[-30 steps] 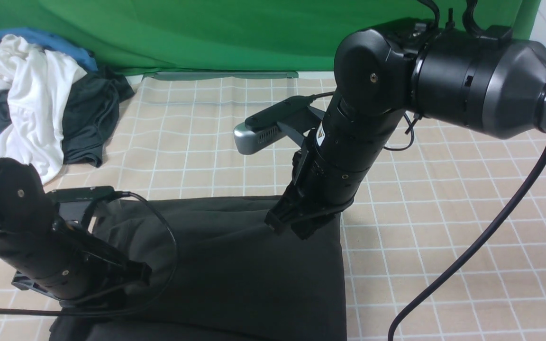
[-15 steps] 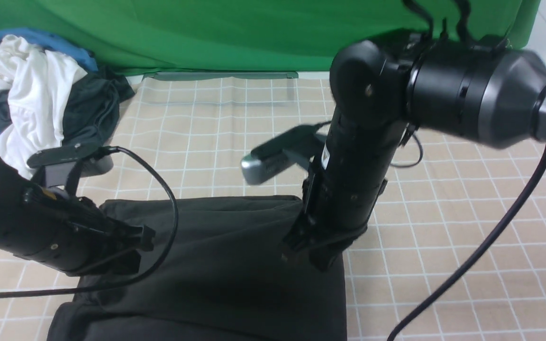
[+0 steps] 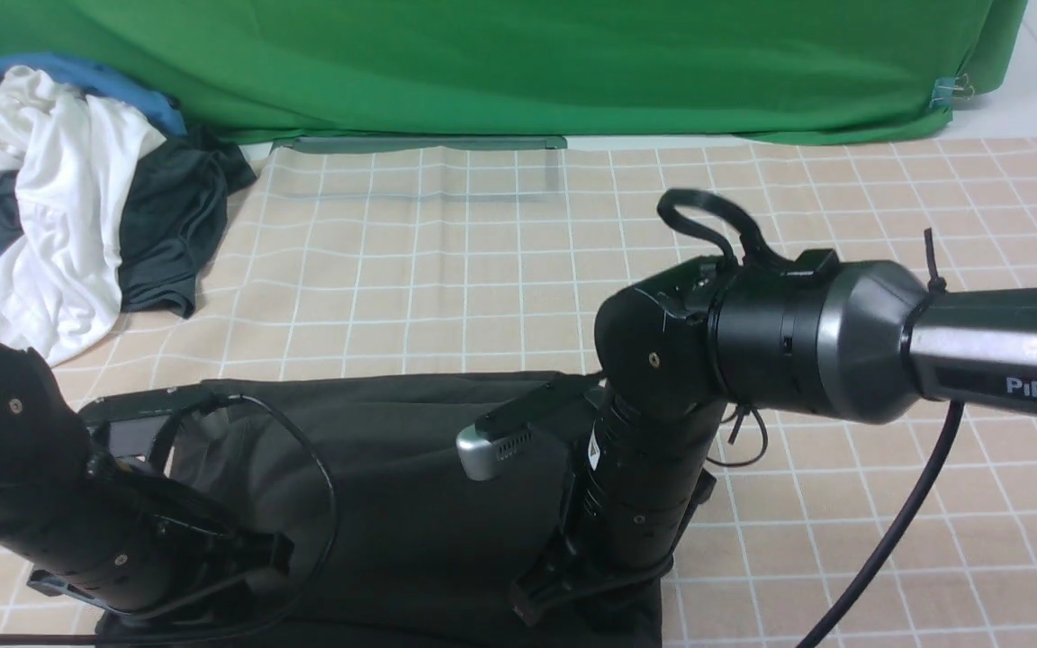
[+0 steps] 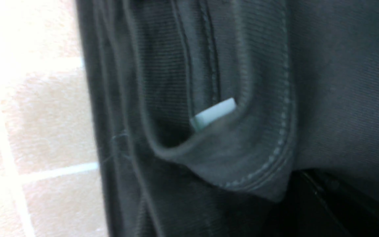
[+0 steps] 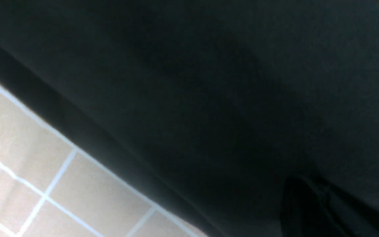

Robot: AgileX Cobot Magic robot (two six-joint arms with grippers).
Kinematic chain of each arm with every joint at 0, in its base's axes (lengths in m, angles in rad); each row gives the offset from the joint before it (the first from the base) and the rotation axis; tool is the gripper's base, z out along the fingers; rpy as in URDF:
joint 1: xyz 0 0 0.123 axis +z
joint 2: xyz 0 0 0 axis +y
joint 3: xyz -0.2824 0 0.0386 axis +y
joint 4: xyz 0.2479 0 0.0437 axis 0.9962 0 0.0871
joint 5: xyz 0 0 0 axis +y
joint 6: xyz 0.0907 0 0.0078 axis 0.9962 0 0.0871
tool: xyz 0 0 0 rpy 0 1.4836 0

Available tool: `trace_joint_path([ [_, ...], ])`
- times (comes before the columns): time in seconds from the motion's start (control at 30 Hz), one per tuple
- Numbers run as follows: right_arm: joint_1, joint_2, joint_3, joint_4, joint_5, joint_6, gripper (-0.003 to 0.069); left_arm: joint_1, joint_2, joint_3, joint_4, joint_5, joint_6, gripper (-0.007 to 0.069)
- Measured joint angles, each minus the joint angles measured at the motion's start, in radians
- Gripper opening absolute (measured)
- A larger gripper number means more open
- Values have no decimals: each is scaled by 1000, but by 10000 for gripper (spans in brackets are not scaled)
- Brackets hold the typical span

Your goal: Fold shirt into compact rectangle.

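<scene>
Left pincer (image 3: pixel 268 551), right pincer (image 3: pixel 529 610) on shirt (image 3: pixel 410 468)

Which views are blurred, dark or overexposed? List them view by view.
Front view: sharp and evenly lit, though the shirt reads as flat black. Left wrist view: slightly soft, tablecloth blown out to white, collar label visible. Right wrist view: underexposed and out of focus, shirt nearly featureless.

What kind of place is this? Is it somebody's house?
Probably not a home: it looks like a robot test studio. A green backdrop hangs behind, black robot arms work on a dark shirt, and a heap of clothes lies on the checked cloth.
</scene>
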Motion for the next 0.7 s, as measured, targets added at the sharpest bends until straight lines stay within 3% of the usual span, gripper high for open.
trace_joint_path([
  [0.23, -1, -49, 6, -9, -1, 5, 35, 0, -54, -37, 5, 27, -6, 19],
  [0.47, -45, -203, 6, -68, 0, 48, 35, -2, -143, -53, -218, 54, 157, 19],
  [0.7, -167, -239, 6, -83, 3, 52, 35, -150, -94, -40, -257, -4, 178, 19],
])
